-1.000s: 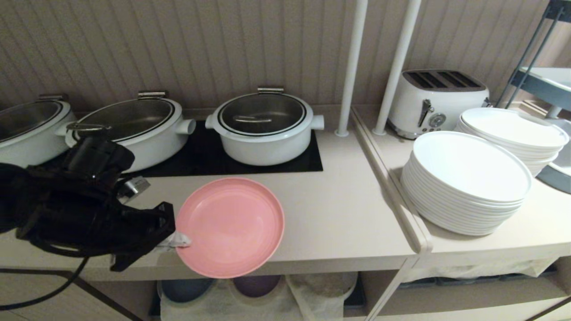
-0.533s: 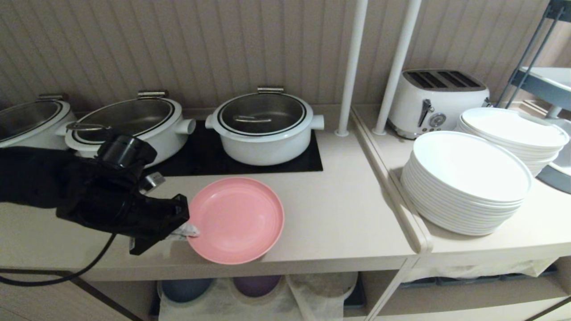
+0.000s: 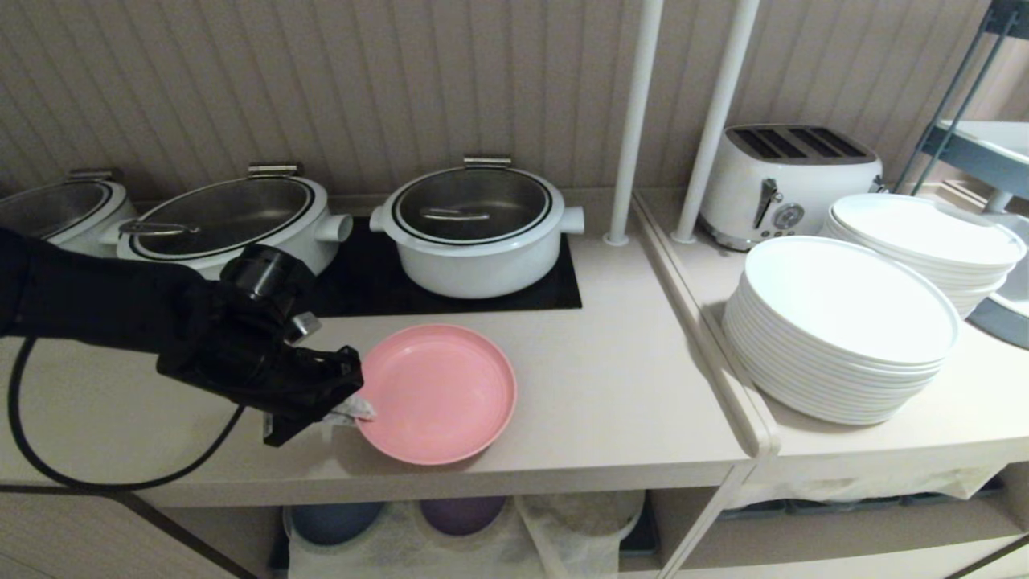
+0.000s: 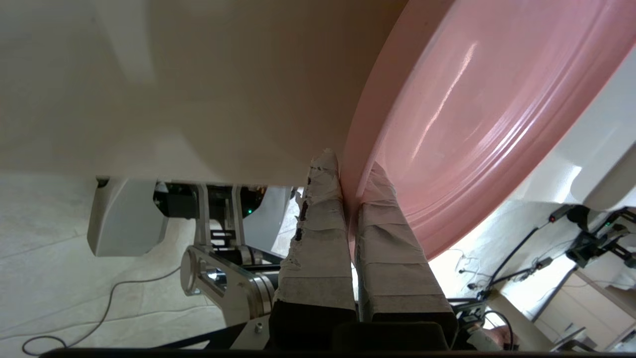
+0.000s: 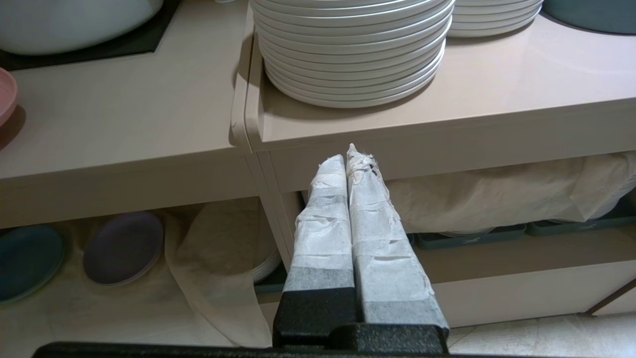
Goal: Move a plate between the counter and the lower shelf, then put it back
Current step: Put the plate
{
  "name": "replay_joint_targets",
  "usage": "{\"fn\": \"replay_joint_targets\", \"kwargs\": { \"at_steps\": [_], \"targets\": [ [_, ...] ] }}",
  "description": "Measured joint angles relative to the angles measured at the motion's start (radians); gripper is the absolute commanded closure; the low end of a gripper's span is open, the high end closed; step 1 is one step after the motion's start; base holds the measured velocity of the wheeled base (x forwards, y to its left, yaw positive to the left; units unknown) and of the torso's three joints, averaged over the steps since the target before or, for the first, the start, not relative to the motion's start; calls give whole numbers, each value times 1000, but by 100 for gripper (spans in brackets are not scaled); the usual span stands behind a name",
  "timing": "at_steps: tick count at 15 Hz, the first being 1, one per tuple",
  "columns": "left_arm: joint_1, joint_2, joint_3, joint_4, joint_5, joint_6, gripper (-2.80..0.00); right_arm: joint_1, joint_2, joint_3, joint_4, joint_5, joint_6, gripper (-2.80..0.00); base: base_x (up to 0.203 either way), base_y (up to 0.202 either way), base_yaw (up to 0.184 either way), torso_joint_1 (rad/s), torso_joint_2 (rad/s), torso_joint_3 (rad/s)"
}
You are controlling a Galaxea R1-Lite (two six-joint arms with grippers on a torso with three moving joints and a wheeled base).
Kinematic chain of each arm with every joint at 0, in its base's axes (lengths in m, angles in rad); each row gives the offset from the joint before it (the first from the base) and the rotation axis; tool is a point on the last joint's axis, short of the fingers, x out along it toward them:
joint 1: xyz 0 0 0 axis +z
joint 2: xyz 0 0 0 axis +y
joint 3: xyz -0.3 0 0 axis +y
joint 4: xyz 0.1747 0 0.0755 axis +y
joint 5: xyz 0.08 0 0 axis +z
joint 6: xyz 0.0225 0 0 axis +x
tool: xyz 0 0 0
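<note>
Head view: left gripper (image 3: 354,410) pinches the pink plate (image 3: 438,394) by its left rim; plate is held just above the counter (image 3: 611,402), in front of lidded pots (image 3: 478,229).
Left wrist view: taped fingers (image 4: 318,219) clamp the rim.
Right wrist view: right gripper (image 5: 348,159) closed, empty, before the lower shelf (image 5: 74,298), which holds a purple plate (image 5: 123,247) and probably a blue one (image 5: 27,261).

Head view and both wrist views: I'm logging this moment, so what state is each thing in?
Pink plate: just above the counter, rim pinched by the left hand.
Left hand: shut on the plate's rim.
Right hand: shut, empty, before the shelf front.
Pots: lids on.
White plates: stacked.
Toaster: slots empty.
</note>
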Motion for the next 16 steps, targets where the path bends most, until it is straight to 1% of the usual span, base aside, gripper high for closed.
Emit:
{"fn": "replay_joint_targets", "kwargs": {
  "at_steps": [2,4,7,9,14,16],
  "targets": [
    [-1,28,-26,0,0,-12,0,0,0,0,0,0,0,0,0,0,0,0,0,0],
    [-3,57,-62,1,1,-53,0,0,0,0,0,0,0,0,0,0,0,0,0,0],
    [-12,95,-95,1,-2,-86,0,0,0,0,0,0,0,0,0,0,0,0,0,0],
    [-17,111,-114,0,-13,-122,0,0,0,0,0,0,0,0,0,0,0,0,0,0],
    [-50,126,-135,0,-17,-172,0,0,0,0,0,0,0,0,0,0,0,0,0,0],
    [-65,128,-137,0,-18,-182,0,0,0,0,0,0,0,0,0,0,0,0,0,0]
  ]
}}
